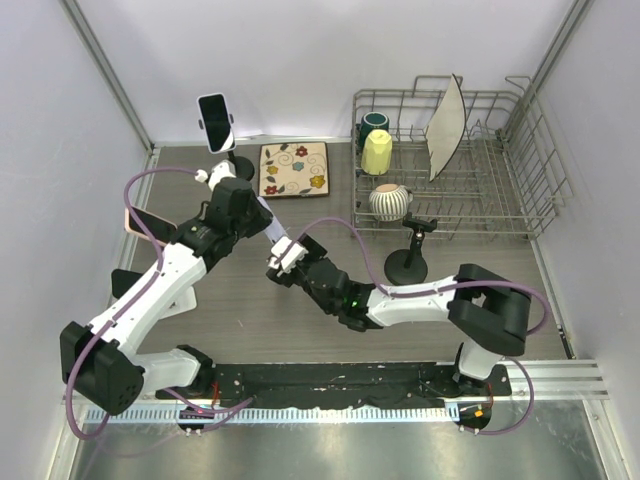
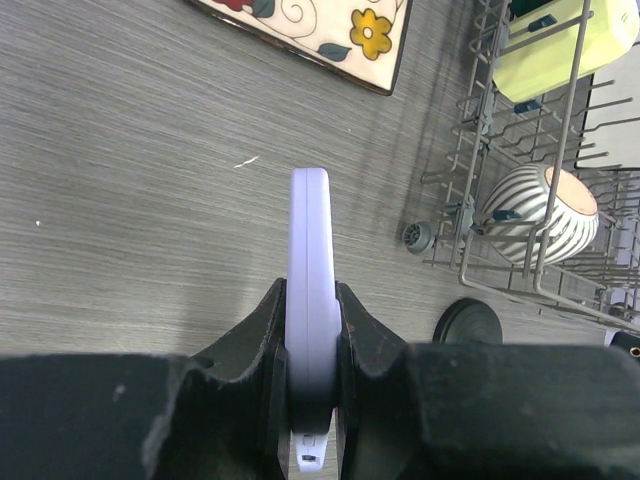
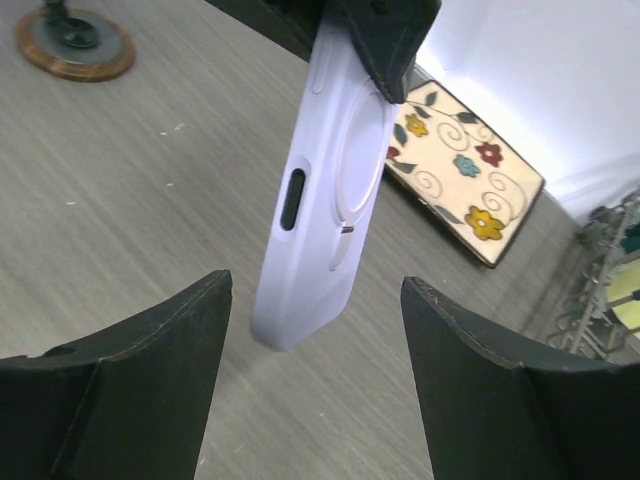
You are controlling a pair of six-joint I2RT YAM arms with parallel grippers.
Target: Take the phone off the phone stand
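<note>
My left gripper [image 1: 250, 208] is shut on a lilac phone [image 1: 268, 222], held edge-up above the table; in the left wrist view the phone [image 2: 310, 260] is clamped between both fingers [image 2: 262, 340]. The right wrist view shows the phone's back [image 3: 325, 210] hanging from the left gripper's finger [image 3: 385, 40]. My right gripper [image 1: 283, 258] is open, its jaws wide on either side of the phone's lower end without touching it [image 3: 315, 300]. A black phone stand [image 1: 408, 262] stands empty right of centre; its base shows in the left wrist view [image 2: 468, 325].
A second phone [image 1: 215, 122] sits on another stand at the back left, whose base shows in the right wrist view [image 3: 75, 45]. A floral tile [image 1: 293, 169] lies at the back. A wire dish rack [image 1: 500, 190] holds cups, a plate and a striped bowl [image 1: 389, 202].
</note>
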